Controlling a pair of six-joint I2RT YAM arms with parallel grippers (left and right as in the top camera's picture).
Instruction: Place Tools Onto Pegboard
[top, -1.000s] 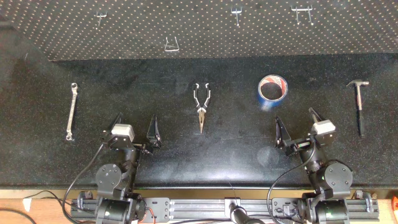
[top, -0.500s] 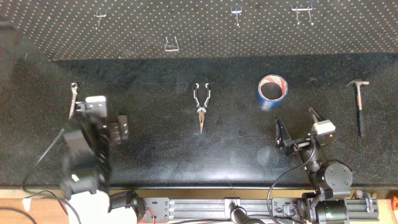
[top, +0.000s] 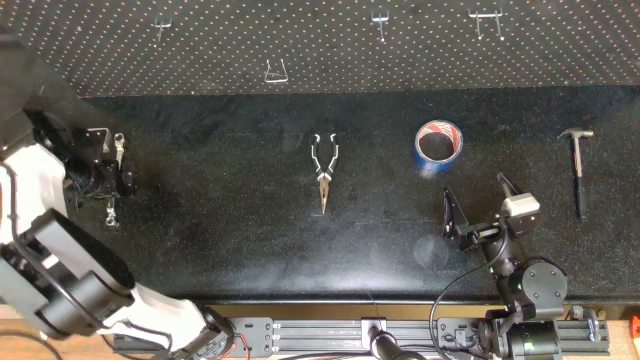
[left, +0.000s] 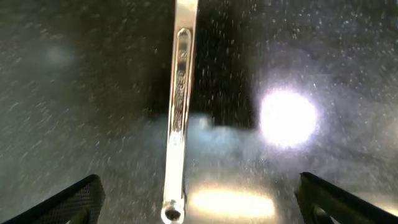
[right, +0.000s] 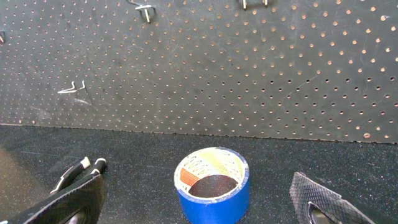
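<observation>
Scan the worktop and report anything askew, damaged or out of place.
Nothing stands out. The wrench, pliers, tape roll and hammer lie apart on the dark mat with no visible damage, none yet hung on the pegboard hooks. The left gripper is open over the wrench.

A silver wrench (left: 177, 124) lies flat by the table's (top: 250, 230) left edge, a hammer (top: 577, 172) by its right. Pliers (top: 324, 170) and blue tape (top: 439, 147) lie between.

Top: straight down on the counter (top: 250, 230), pegboard (top: 330, 50) at the far side; left wrist: close above a wrench (left: 179, 112) lying before the pegboard; right wrist: low, facing the pegboard, sharing the tape roll (right: 212, 183) with top
</observation>
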